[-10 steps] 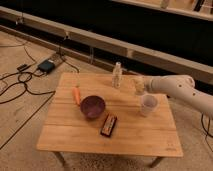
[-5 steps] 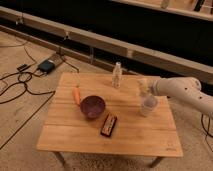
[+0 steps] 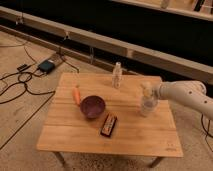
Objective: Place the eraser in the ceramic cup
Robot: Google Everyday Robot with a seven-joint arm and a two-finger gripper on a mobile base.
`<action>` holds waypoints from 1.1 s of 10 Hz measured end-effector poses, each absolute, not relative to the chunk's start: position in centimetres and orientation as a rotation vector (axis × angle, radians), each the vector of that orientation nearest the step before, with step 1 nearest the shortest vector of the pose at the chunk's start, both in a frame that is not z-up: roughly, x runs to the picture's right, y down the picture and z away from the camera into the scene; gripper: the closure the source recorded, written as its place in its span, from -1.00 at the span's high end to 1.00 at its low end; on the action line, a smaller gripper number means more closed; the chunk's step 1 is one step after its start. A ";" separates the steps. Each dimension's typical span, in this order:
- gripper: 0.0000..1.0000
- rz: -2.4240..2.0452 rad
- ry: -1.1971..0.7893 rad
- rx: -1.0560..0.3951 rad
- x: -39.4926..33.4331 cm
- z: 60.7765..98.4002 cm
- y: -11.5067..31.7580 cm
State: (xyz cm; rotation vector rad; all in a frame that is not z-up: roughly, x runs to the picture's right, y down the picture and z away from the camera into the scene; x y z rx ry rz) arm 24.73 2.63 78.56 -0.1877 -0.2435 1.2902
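Note:
The ceramic cup [image 3: 147, 107], small and pale, stands on the right part of the wooden table [image 3: 130, 140]. My gripper [image 3: 146, 92] comes in from the right on a white arm [image 3: 182, 94] and hangs directly above the cup, close to its rim and overlapping its top. I cannot make out the eraser as a separate thing; it may be hidden at the gripper's tip or in the cup.
A dark purple bowl [image 3: 93, 106] sits mid-table with an orange carrot-like item [image 3: 77, 95] to its left. A dark flat rectangular object [image 3: 108, 125] lies in front of the bowl. A slim pale bottle [image 3: 117, 75] stands at the back. Cables and a dark box [image 3: 46, 65] lie on the floor at the left.
My gripper has moved slightly right, from beside the cup's back left to directly over the cup. The other objects have not moved.

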 end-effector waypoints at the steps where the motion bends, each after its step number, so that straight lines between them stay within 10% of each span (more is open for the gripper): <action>1: -1.00 1.294 -0.237 -0.193 24.9 78.8 2.9; 7: -0.95 1.297 -0.202 -0.229 25.3 80.2 4.3; 11: -0.05 1.290 -0.187 -0.231 25.5 80.4 4.3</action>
